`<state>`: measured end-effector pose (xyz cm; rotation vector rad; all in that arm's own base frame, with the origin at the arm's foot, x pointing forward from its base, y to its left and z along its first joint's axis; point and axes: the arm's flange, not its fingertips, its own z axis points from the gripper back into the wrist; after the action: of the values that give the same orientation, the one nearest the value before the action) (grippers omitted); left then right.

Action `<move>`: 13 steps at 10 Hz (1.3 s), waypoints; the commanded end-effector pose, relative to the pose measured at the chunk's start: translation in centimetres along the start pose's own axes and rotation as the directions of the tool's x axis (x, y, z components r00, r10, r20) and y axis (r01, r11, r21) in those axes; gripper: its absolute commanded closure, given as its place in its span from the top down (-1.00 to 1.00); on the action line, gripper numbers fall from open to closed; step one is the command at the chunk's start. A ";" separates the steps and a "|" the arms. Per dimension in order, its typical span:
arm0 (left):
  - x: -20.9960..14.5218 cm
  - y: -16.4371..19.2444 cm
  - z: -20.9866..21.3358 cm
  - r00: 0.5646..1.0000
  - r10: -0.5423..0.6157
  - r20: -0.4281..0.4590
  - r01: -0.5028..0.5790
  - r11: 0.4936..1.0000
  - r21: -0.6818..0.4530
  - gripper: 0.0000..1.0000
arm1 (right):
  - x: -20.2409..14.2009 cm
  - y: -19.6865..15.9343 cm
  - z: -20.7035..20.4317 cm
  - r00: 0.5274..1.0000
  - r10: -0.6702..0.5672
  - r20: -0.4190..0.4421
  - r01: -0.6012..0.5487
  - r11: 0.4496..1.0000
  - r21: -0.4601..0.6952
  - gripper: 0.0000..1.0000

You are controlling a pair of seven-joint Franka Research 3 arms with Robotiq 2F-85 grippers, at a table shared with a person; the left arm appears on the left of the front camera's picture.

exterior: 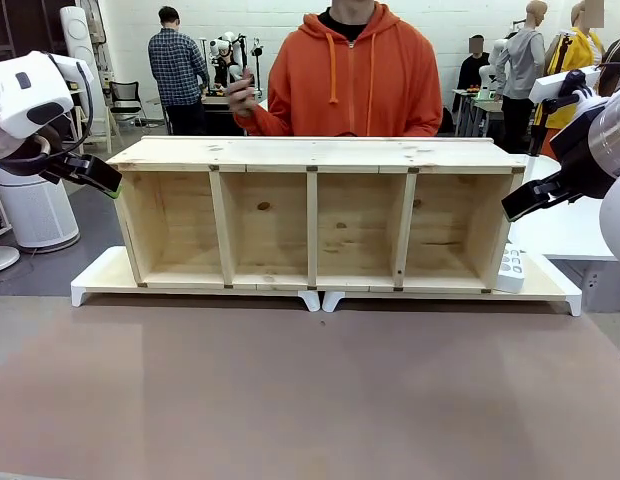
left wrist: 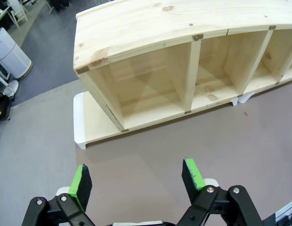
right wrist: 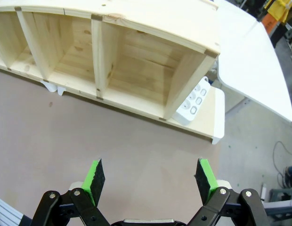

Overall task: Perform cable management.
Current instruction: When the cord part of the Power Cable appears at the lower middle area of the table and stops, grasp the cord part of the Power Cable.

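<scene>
The left gripper (left wrist: 135, 165) hangs above the bare brown table (exterior: 310, 390), on the near side of the wooden shelf (exterior: 310, 152). Its jaws are spread wide, and the green pads (left wrist: 81, 184) hold and touch nothing. The right gripper (right wrist: 150, 162) is the same: jaws spread wide, nothing between them, over bare table near the shelf's right end. In the front view both grippers sit off the shelf's two ends, left and right, clear of the wood.

The shelf lies on its long side with four open compartments facing the robot. It rests on pale boards with white feet (exterior: 315, 298). The left wrist view takes in the shelf's left end and its first compartments. On the floor beyond that end is a white air purifier (left wrist: 12, 59). The right wrist view takes in the shelf's right end, where a white power strip (right wrist: 195, 99) is propped tilted against the outer wall, standing on the board. A white side table (right wrist: 249, 61) is past it.

Behind the shelf, in the front view, stands a person in an orange hoodie (exterior: 355, 75) with one hand (exterior: 240, 97) raised.

I cannot tell where the cable lies
</scene>
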<state>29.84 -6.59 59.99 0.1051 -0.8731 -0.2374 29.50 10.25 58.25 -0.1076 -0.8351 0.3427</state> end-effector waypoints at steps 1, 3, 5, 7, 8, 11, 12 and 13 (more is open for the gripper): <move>0.1 -0.1 -0.2 1.000 -0.002 0.001 0.002 1.000 0.001 1.00 | 0.0 0.1 0.0 1.000 0.003 0.000 -0.003 1.000 -0.001 1.00; 0.1 -0.1 -0.2 1.000 -0.002 0.001 0.002 1.000 0.001 1.00 | 0.0 0.1 0.0 1.000 0.003 0.000 -0.003 1.000 -0.001 1.00; 0.1 -0.1 -0.2 1.000 -0.002 0.001 0.002 1.000 0.001 1.00 | 0.0 0.1 0.0 1.000 0.003 0.000 -0.003 1.000 -0.001 1.00; 0.1 -0.1 -0.2 1.000 -0.002 0.001 0.002 1.000 0.001 1.00 | 0.0 0.1 0.0 1.000 0.003 0.000 -0.003 1.000 -0.001 1.00; 0.1 -0.1 -0.2 1.000 -0.002 0.001 0.002 1.000 0.001 1.00 | 0.0 0.1 0.0 1.000 0.003 0.000 -0.003 1.000 -0.001 1.00; 0.1 -0.1 -0.2 1.000 -0.002 0.001 0.002 1.000 0.001 1.00 | 0.0 0.1 0.0 1.000 0.003 0.000 -0.003 1.000 -0.001 1.00; 0.1 -0.1 -0.2 1.000 -0.002 0.001 0.002 1.000 0.001 1.00 | 0.0 0.1 0.0 1.000 0.003 0.000 -0.003 1.000 -0.001 1.00; 0.1 -0.1 -0.2 1.000 -0.002 0.001 0.002 1.000 0.001 1.00 | 0.0 0.1 0.0 1.000 0.003 0.000 -0.003 1.000 -0.001 1.00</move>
<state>29.84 -6.59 59.99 0.1051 -0.8731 -0.2374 29.50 10.25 58.25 -0.1076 -0.8351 0.3427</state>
